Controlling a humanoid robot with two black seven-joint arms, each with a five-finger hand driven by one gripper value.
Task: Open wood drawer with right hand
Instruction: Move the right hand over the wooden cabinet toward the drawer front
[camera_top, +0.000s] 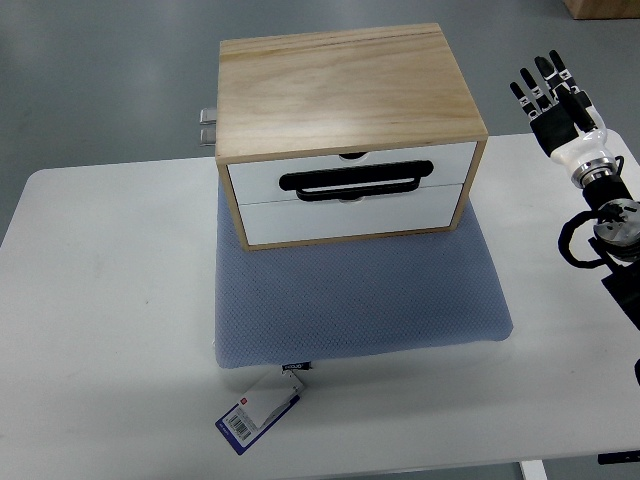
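Two white drawers (350, 195) sit closed in the wooden drawer box (345, 95) on a blue mat (360, 290); the right hand (560, 105) hovers well apart, fingers extended, seemingly empty.

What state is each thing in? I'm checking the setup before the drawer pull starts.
Top drawer: closed.
Bottom drawer: closed.
Black handle: untouched, across the drawer fronts.
Wood box: upright on the blue mat.
Right hand: open, empty, beside the box.
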